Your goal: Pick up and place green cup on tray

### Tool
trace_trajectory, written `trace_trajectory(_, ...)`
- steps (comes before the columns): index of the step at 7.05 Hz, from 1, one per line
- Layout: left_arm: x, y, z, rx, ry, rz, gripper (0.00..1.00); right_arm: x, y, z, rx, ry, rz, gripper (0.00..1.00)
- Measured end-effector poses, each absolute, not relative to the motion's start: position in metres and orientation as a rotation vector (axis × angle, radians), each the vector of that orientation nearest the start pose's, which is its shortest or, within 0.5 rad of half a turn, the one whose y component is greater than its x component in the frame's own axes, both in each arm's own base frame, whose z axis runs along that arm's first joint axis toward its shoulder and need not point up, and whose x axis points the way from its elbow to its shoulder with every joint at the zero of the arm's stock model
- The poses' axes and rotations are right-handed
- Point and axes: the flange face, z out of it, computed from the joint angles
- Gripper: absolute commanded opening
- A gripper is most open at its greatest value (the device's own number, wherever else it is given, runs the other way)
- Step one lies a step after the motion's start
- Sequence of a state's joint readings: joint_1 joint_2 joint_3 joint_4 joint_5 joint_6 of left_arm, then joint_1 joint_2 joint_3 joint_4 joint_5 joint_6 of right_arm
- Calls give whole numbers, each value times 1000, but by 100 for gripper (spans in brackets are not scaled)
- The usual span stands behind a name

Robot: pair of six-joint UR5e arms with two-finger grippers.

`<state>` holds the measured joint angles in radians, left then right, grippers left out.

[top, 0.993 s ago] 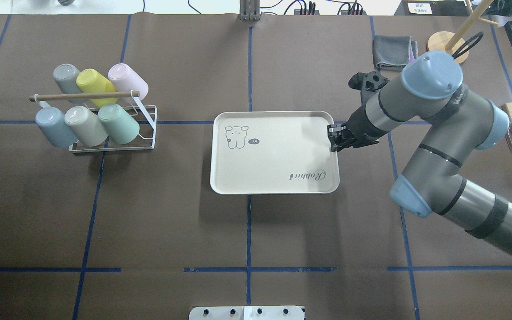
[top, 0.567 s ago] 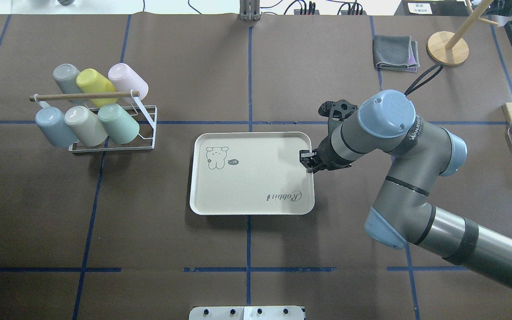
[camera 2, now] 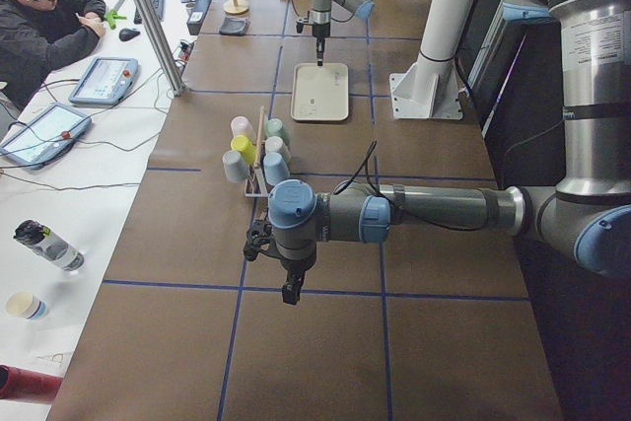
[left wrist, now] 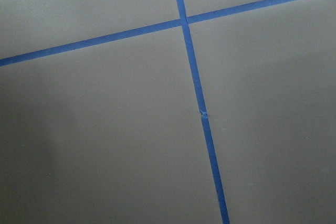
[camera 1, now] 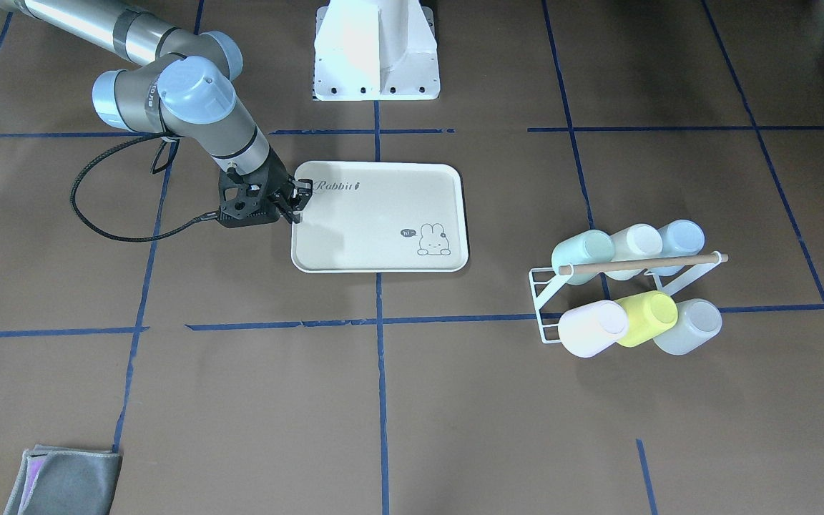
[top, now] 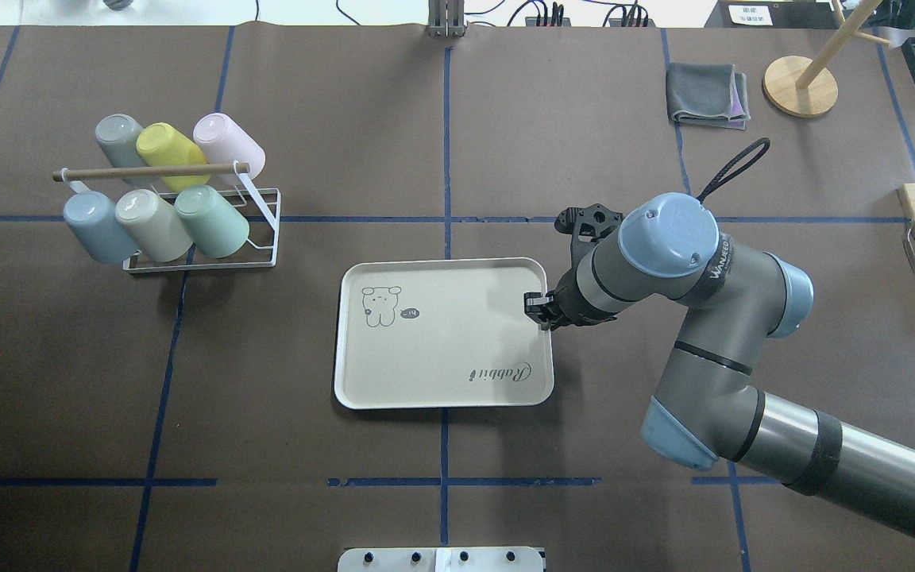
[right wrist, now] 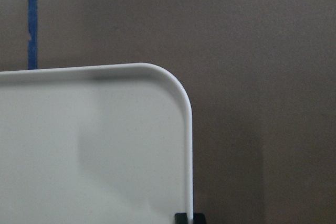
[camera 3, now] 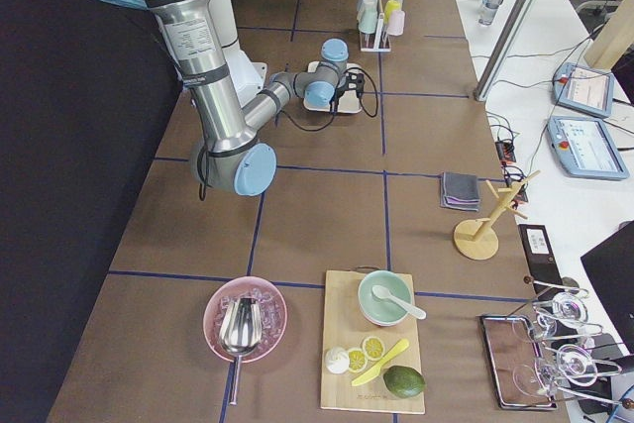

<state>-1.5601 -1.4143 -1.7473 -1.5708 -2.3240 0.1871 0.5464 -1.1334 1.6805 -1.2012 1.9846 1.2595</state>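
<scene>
While the right gripper (top: 534, 305) clamps the tray (top: 442, 349) rim, the green cup (top: 211, 221) sits on its rack (top: 203, 268); probably releasing and reaching there comes next. Left gripper (camera 2: 288, 293): empty, held still above the table; whether open or closed, cannot tell.

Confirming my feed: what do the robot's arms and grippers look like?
The right arm and left arm are silver-grey tubes with pale blue joint caps. The right one has a black band, lettering near the wrist and a looping black cable. The right gripper and left gripper are black.
</scene>
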Motion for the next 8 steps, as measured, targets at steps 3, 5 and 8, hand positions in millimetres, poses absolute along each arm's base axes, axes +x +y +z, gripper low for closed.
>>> trace_trajectory(3, -61, -428, 645, 85, 750, 196, 100, -508, -412, 326, 37, -966, 22, 0)
trace_trajectory(5, -61, -428, 646, 84, 750, 195, 100, -507, -412, 332, 35, -958, 23, 1)
trace_trajectory(8, -61, -428, 646, 84, 750, 195, 100, -507, -409, 337, 37, -950, 24, 63)
